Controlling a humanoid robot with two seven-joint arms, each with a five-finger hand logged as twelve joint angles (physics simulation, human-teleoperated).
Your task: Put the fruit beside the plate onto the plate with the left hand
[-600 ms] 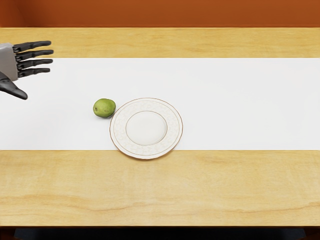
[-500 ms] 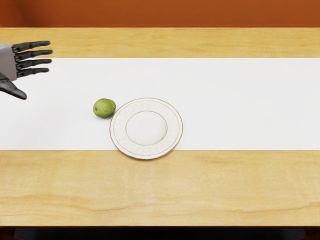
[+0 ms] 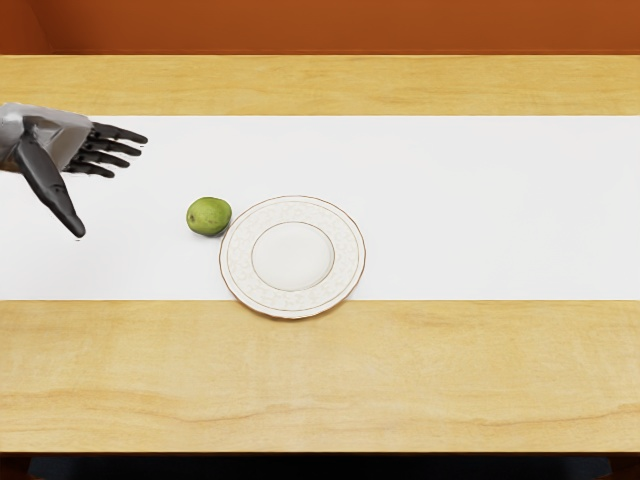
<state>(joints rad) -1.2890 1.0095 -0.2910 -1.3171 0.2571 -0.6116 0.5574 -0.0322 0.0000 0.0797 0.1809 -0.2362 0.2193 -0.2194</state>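
In the head view, a wooden table [image 3: 320, 380] is being looked down on at a slant, and a broad white runner [image 3: 480, 200] is being carried across its middle from one side edge to the other. The left hand [image 3: 65, 150] is being held out over the runner's left end, its arm coming in from the picture's left edge. Its four dark fingers [image 3: 120, 135] are being stretched straight toward the right and slightly fanned, while the thumb [image 3: 55, 195] is being pointed down toward the near side, away from them; the hand is thus being shown wide open, with nothing grasped in it. The fruit [image 3: 209, 216], small, round and green, is being borne by the runner just beside the left rim of the plate [image 3: 345, 262], touching it or very nearly so; which of the two cannot be told. The fruit is lying off the plate, and the hand is being held well apart from it, up and to its left. The plate, white with a thin brownish edge line, is being carried flat on the runner near the runner's front border.
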